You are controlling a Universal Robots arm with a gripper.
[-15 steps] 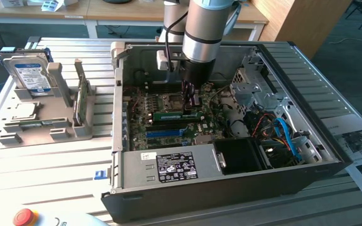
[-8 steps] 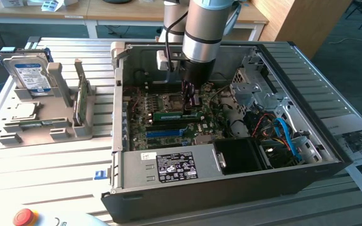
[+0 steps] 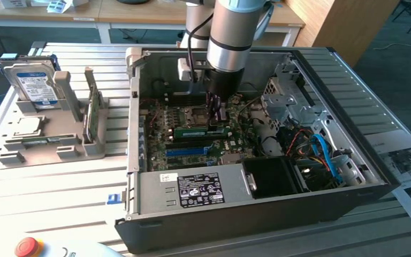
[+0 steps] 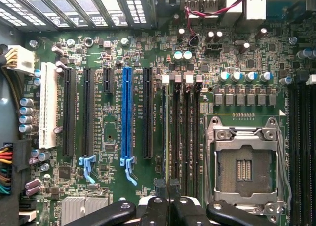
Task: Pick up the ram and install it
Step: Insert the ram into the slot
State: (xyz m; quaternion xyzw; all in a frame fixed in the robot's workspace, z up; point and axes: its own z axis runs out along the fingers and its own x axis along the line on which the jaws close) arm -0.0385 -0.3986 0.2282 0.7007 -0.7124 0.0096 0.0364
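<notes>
- A slatted metal table [image 3: 55, 182] carries the open computer case [image 3: 263, 214]; desks stand behind
- The gripper [image 3: 216, 115] hangs inside the case over the motherboard [image 4: 103, 181], fingers closed on the ram [image 3: 213, 110], held upright
- Case walls ring the board closely

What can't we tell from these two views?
- Near ends of the memory slots: wrist view, behind the gripper.
- Text on the power supply label: exterior view, too small.
</notes>
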